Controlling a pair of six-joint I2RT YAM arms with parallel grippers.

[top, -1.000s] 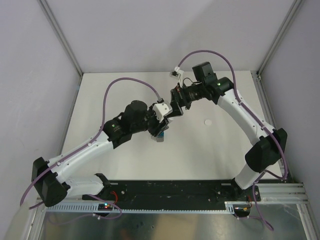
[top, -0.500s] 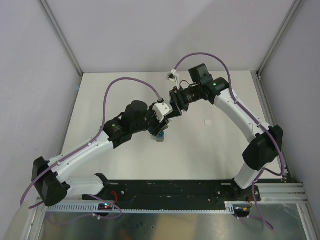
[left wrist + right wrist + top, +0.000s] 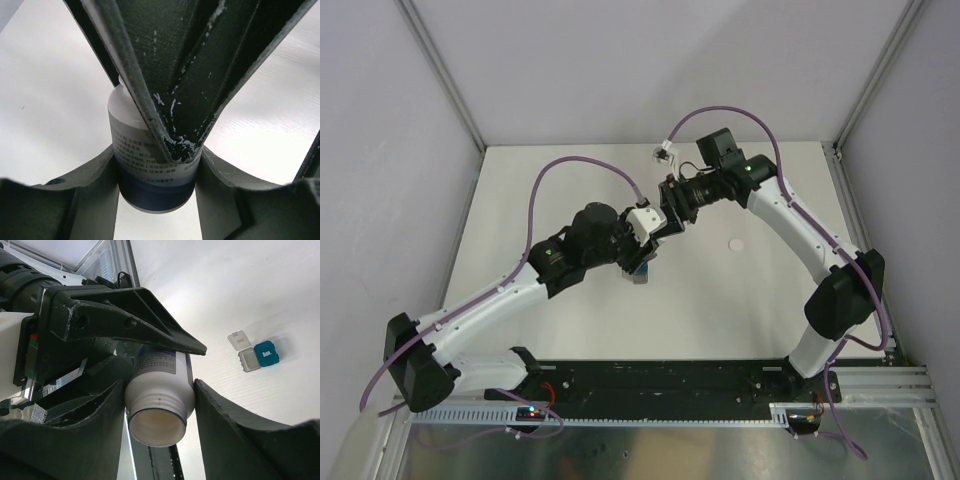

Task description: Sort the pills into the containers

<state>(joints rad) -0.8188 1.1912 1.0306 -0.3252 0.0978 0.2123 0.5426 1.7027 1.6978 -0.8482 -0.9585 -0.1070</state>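
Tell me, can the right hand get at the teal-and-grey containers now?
Probably not yet. The right hand is clamped on the open bottle that the left hand also holds. The containers lie in plain view on the table, but it must let go first.

Uncapped white bottle, white table

- "Sun." in white letters on the visible face of the teal compartment, seen from the right wrist.
- Several lines of fine dark print on the pale part of the label wrapped round the white bottle, above a dark blue band, seen from the left wrist; too small and blurred to read.
- A block of tiny print on that label from the right wrist too, equally illegible.
- No legible writing from the top external camera.
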